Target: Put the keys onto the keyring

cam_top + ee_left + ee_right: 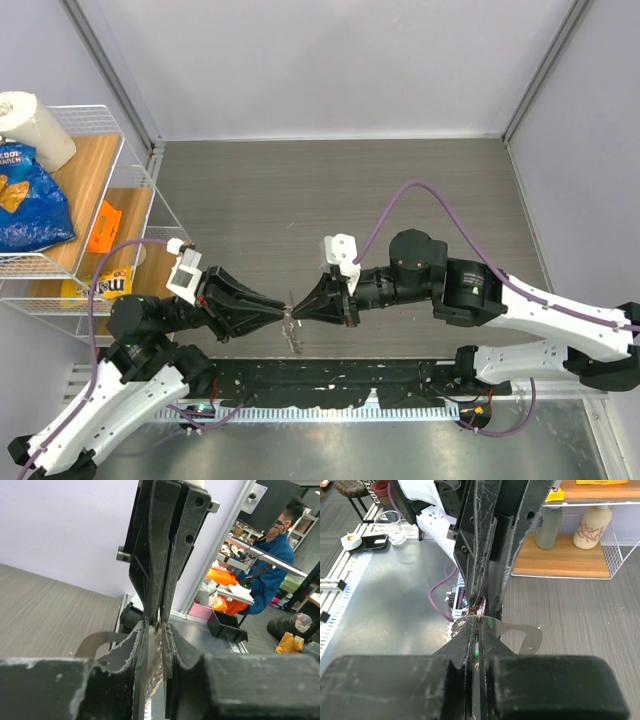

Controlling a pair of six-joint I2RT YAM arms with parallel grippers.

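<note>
Metal glints where the 2 arms meet tip to tip, up in the air over the near part of the grey tabletop (pixel 300 180). The left gripper (pixel 283 318) has its fingers drawn in with only a narrow gap between them, and a shiny silver piece sits pinched in that gap. From the right wrist view it looks to be the keyring (pixel 480 605), a thin silver ring right at those fingertips. A flat grey-beige metal piece with a cut-out sticks out to one side of it, hanging free above the tabletop. The right gripper (pixel 300 312) is pressed together to a hairline slit, its tips right against the left one's. A sliver of green (pixel 476 652) shows inside that slit, but I cannot tell whether it is a key or whether anything is gripped there. From above, small silver bits (pixel 294 338) dangle just under the meeting tips; which of them are keys I cannot tell. A wire shelf (pixel 140 190) stands at the left with a blue chip bag (pixel 30 200) and a paper roll (pixel 35 125)
</note>
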